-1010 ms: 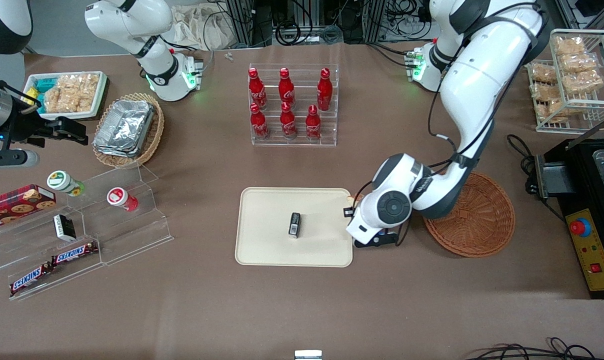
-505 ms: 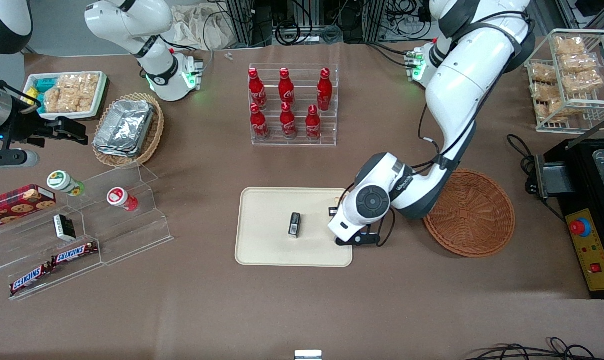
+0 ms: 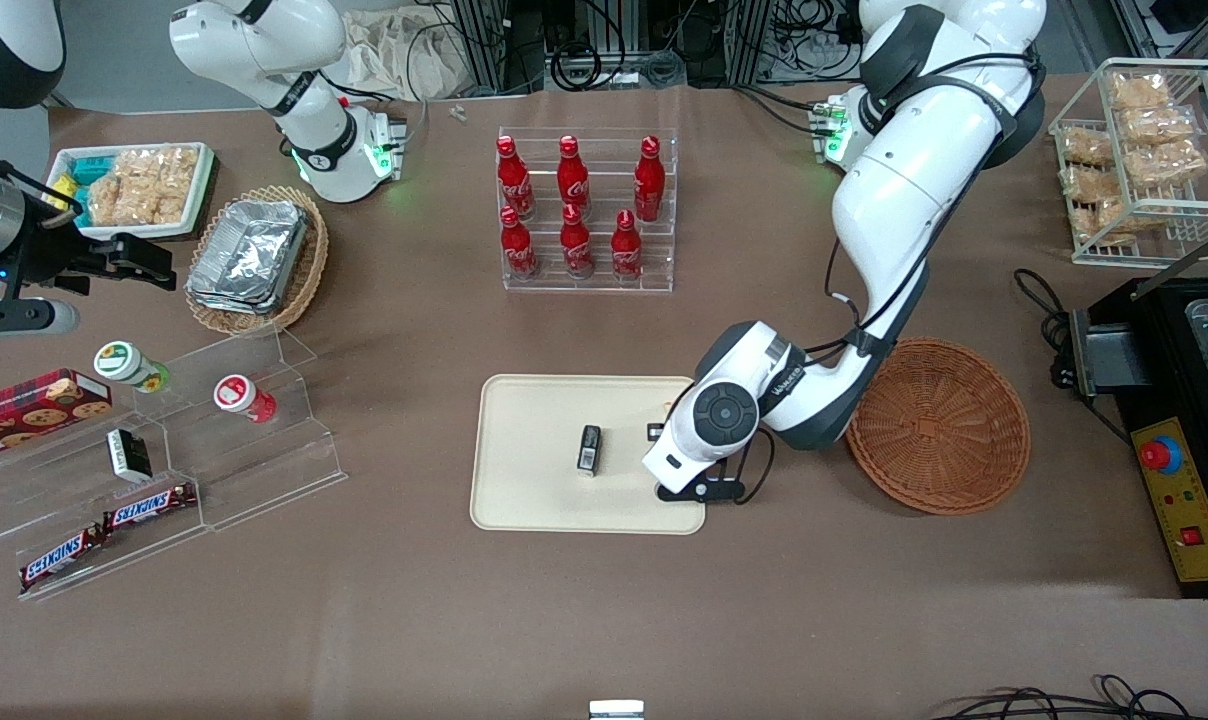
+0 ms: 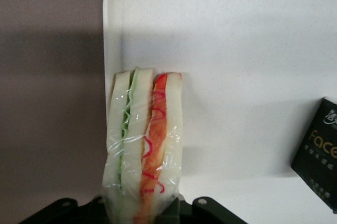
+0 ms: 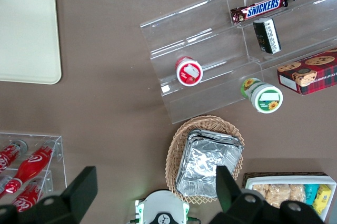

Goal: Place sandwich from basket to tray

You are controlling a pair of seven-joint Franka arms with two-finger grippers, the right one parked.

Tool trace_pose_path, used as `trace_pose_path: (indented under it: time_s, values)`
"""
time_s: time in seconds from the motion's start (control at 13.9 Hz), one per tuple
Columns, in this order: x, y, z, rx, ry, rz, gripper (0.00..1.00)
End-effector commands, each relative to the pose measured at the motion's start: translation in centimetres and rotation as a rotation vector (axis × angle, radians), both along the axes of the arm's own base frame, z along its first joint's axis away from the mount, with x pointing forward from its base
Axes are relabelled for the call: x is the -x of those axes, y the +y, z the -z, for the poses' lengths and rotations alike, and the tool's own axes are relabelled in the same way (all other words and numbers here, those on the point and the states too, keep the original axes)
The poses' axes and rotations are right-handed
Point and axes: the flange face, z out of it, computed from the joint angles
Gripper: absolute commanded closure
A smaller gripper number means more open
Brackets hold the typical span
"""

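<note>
**Sandwich held over the tray's edge**

The claw (image 4: 142, 214) is closed on the sandwich (image 4: 143, 145), which is gripped at its wide end, the fingers pressed against the two bread faces. The wedge is wrapped in clear film and is held on edge, so that its green and orange-red filling lines are seen between the pale slices. In the wrist view the sandwich is seen along the rim of the tray (image 4: 111, 34), over the cream floor. Whether it rests on the tray or is held above it cannot be told.

In the front view the claw (image 3: 664, 432) is largely hidden under the arm's white wrist, at the tray's (image 3: 524, 500) end nearest the working arm. A small dark packet (image 3: 589, 449) lies near the middle of the tray, apart from the sandwich. The basket (image 3: 939, 428) stands on the surface (image 3: 604, 620) toward the working arm's end, just beside the arm's elbow, and nothing is seen in it. A clear rack of red bottles (image 3: 579, 205) stands farther from the front camera than the tray.
</note>
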Motion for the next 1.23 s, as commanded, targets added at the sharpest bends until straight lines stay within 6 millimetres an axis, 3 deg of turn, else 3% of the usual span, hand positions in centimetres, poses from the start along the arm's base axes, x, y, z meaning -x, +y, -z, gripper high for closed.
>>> trace_pose_path:
  time_s: [0.0, 0.22, 0.51, 0.65, 0.72, 0.87, 1.15]
  values:
    - [-0.6, -0.2, 0.2, -0.018, -0.023, 0.011, 0.02]
    - [-0.5, 0.3, -2.8, -0.052, -0.01, 0.013, 0.01]
    - [-0.4, 2.3, -10.2, -0.128, -0.004, -0.02, 0.01]
    - [-2.5, 7.5, -14.6, -0.122, -0.019, -0.117, 0.01]
    - [-2.7, 9.1, -16.8, -0.126, -0.03, -0.135, 0.01]
    - [-1.6, 10.8, -20.4, -0.144, -0.061, -0.146, 0.02]
    - [-0.2, 18.3, -25.7, -0.191, -0.11, -0.227, 0.05]
